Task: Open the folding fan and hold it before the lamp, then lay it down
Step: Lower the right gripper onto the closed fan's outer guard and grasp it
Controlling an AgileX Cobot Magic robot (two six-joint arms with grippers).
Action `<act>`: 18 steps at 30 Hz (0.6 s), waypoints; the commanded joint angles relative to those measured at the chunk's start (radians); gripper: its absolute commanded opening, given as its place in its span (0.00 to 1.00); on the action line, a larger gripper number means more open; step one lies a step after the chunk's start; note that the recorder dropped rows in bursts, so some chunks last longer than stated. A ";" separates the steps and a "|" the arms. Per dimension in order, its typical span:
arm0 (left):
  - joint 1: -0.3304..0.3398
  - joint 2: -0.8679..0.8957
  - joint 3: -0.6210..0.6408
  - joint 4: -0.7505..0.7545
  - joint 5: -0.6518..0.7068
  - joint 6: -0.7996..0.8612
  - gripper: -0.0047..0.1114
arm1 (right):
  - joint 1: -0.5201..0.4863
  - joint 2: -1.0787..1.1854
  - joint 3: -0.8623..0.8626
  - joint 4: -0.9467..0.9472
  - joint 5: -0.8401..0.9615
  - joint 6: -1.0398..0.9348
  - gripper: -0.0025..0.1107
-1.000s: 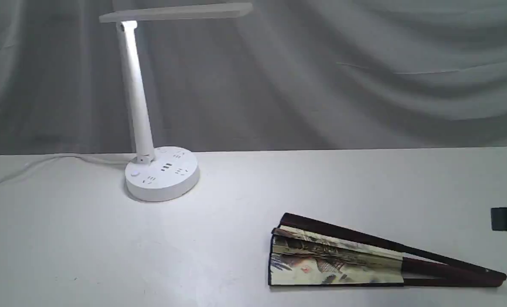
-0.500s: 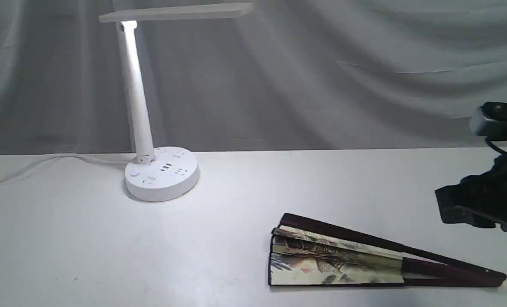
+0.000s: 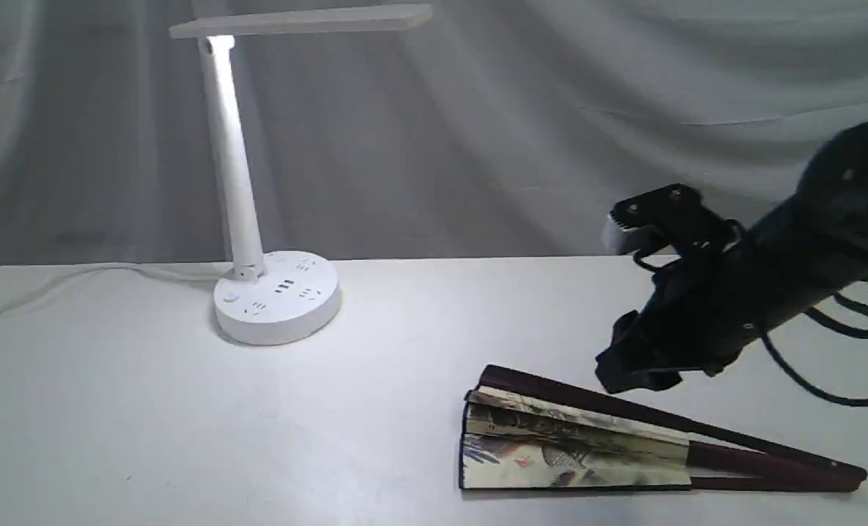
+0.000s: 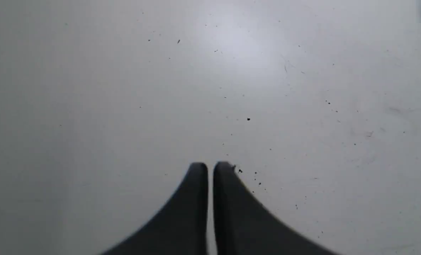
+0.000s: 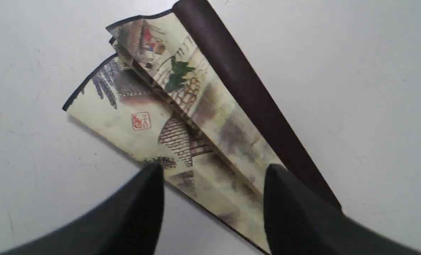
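Item one, folding fan (image 3: 580, 446) – lies flat on the white table (image 3: 149, 409), near edge, right of centre in the exterior view. It is only a little spread, with a few cream pleats showing between dark maroon guards. The wide paper end points toward the left of that view and the narrow rib end toward the right. The painted paper shows brickwork, green foliage and a small red seal (image 5: 140, 121).

Item two, lamp (image 3: 237, 183) – white, upright, standing toward the back left of the table and well apart from the fan. Its slim stem leans slightly and is brightly lit under a flat bar head (image 3: 302, 20). The round base (image 3: 277, 296) carries sockets, and a white cord (image 3: 76, 277) trails from it toward the left edge.

Item three, right gripper (image 5: 214, 173), black. It reaches in from the right and hangs well above the middle of the fan, by the far guard. Its jaws are partly open, with the pleats seen between and below the fingers (image 5: 139, 209) and nothing clasped. Neither fingertip touches the fan. A dark cable (image 3: 806, 372) loops beneath the arm.

Item four, left gripper (image 4: 210, 164), black. Its jaws are drawn together with only a hairline slit between them, gripping nothing, above bare speckled tabletop.

Item five, grey cloth (image 3: 551, 109), draped in folds behind the table.
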 commanded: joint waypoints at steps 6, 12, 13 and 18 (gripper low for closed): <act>-0.006 0.004 -0.008 -0.009 -0.012 0.010 0.06 | 0.098 0.159 -0.129 -0.250 0.036 0.049 0.45; -0.006 0.004 -0.008 -0.009 -0.017 0.010 0.06 | 0.108 0.250 -0.144 -0.305 -0.038 0.086 0.45; -0.006 0.004 -0.008 -0.009 -0.017 0.010 0.06 | 0.108 0.259 -0.144 -0.305 -0.050 0.086 0.45; -0.006 0.004 -0.008 -0.009 -0.016 0.015 0.06 | 0.108 0.302 -0.144 -0.310 -0.116 0.086 0.45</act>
